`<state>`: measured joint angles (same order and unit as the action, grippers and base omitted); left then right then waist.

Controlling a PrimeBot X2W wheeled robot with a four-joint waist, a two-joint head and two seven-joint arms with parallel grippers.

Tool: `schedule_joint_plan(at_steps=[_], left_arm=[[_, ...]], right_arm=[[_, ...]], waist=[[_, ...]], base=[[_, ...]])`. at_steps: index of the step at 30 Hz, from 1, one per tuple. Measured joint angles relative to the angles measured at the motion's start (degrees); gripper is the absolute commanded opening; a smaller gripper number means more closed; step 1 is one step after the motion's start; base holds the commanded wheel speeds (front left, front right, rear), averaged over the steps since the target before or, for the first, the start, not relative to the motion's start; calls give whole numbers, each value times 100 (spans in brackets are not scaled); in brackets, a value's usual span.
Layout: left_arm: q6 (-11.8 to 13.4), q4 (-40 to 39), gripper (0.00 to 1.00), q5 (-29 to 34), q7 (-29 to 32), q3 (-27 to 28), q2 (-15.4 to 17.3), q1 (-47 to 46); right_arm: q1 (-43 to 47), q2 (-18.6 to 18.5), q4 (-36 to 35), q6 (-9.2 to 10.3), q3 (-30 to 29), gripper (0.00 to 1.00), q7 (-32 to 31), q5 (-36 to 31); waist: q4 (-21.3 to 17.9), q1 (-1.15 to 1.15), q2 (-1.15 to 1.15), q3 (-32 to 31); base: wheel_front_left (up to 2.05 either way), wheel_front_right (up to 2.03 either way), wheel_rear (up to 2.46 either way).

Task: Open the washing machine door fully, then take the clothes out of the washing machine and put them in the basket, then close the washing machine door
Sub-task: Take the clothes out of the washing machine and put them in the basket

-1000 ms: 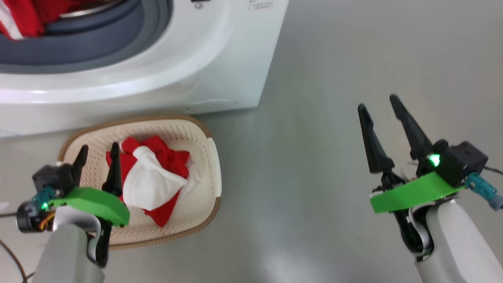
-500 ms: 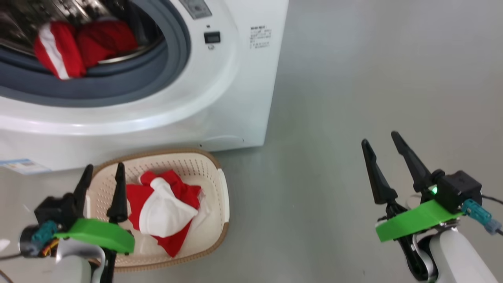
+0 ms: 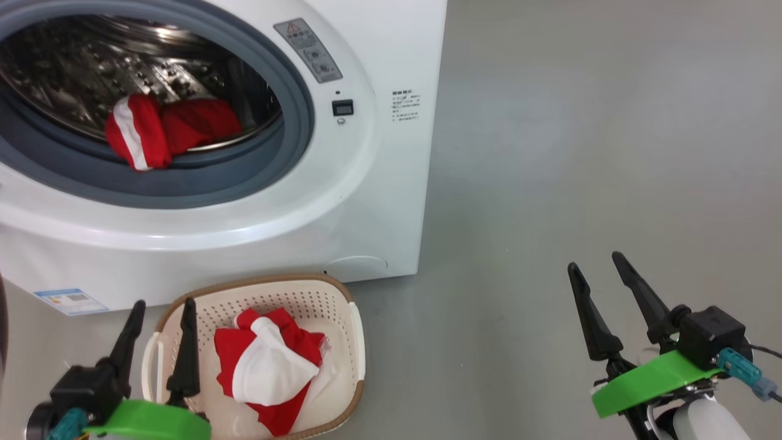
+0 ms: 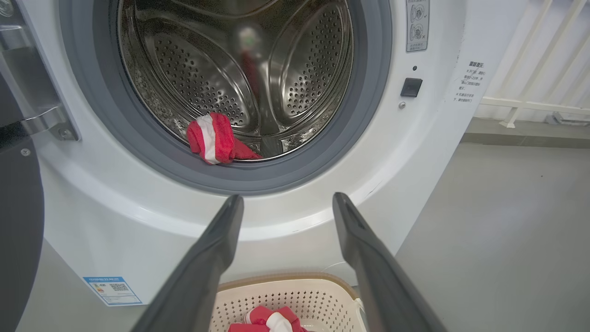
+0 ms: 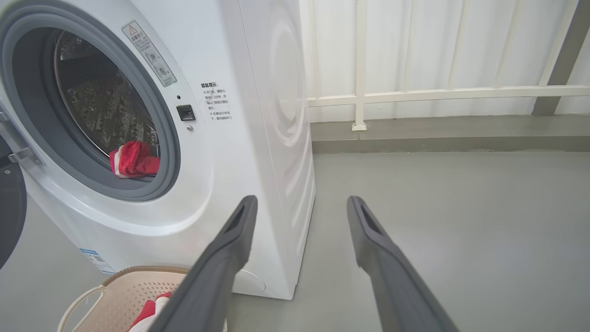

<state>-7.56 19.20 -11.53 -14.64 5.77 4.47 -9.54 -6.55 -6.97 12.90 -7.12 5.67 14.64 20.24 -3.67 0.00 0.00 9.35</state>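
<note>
Clothes [image 3: 146, 131] low in washing machine [image 3: 366, 201] mouth | left tool [image 3: 164, 302] spread, empty | right tool [image 3: 594, 260] spread, empty | reach low, pinch bunched fold, lift clear into basket [image 3: 293, 302]

Blk fingers [image 3: 589, 324], green brackets [image 3: 654, 380]

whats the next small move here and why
Probably reach the left gripper forward into the washing machine toward the red cloth at the drum's front lip. That gripper is open, empty and faces it; one bundle already lies in the basket, so this piece looks like the last one left.
</note>
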Motion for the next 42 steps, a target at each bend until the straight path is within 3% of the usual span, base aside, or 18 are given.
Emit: schedule_joint_plan(at_steps=[19,42], left_arm=[[0,-1330,100,152,0,391,-171,1494],[57,-1315,100,111,0,310,-179,1486]], right_arm=[[640,-30,-36,0,-160,100,-1,75],[632,-12,-73,0,-212,100,-1,76]], waist=[[56,0,0,-573],[93,0,0,-403]], base=[[0,0,0],[0,0,0]])
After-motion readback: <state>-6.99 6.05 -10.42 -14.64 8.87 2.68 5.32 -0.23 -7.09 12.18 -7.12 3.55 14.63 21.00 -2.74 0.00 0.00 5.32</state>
